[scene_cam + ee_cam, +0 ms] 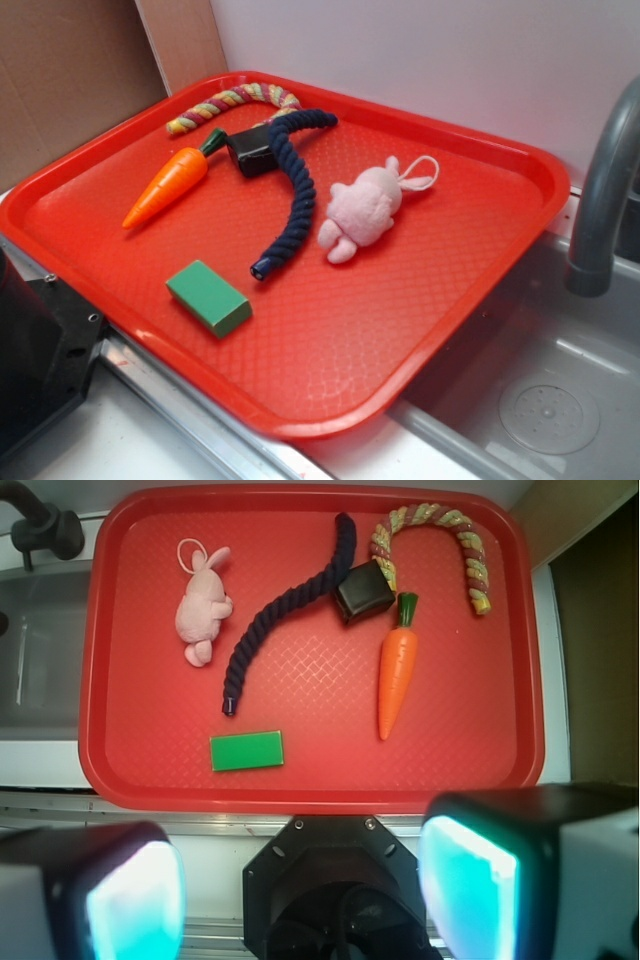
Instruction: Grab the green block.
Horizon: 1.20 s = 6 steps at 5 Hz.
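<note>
The gripper [300,890] hangs wide open and empty, pads [135,900] glowing, over the tray's [120,780] near rim. Just inside that rim lies the green block [247,751], flat and apart from everything. Beyond it sit a dark rope [280,615], carrot [397,675], black box [364,592], pink bunny [203,610] and striped rope [455,535].

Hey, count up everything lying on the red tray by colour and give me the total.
Green: 1, the flat matte green block
Orange: 1, the plastic toy carrot with green top
Pink: 1, the plush bunny
Navy: 1, the thick twisted rope
Multicoloured: 1, the curved braided rope
Black: 1, the small box
Total: 6 on the red plastic tray
</note>
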### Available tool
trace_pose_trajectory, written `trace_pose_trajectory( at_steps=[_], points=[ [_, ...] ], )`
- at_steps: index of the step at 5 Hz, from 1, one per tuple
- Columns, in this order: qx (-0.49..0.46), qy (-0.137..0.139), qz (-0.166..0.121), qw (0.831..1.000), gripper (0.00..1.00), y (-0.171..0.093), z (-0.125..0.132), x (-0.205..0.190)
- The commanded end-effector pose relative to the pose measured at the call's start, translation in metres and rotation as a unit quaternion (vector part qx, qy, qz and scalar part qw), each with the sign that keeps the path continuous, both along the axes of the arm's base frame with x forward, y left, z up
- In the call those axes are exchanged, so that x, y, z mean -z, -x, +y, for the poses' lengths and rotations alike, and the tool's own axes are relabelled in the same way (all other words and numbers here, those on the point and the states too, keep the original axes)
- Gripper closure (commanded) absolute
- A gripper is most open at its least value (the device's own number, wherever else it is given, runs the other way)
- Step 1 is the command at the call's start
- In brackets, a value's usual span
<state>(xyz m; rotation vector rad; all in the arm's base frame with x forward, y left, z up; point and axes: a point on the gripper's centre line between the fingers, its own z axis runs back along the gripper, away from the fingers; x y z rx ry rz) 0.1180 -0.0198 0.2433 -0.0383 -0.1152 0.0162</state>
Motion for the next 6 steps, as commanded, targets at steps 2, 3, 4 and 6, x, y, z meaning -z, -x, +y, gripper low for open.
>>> trace_pose_trajectory(
  at_steps=[2,3,4,6],
  points=[
    [0.099,-0.013,0.038,0.994,0.00,-0.005,-0.002,0.050],
    [0.220,0.006,0.030,0.975,0.00,-0.007,-0.006,0.095],
    [0.324,-0.029,0.010,0.946,0.00,-0.016,-0.012,0.122],
    [0.497,-0.096,-0.013,0.862,0.00,-0.044,-0.050,0.196]
  ],
)
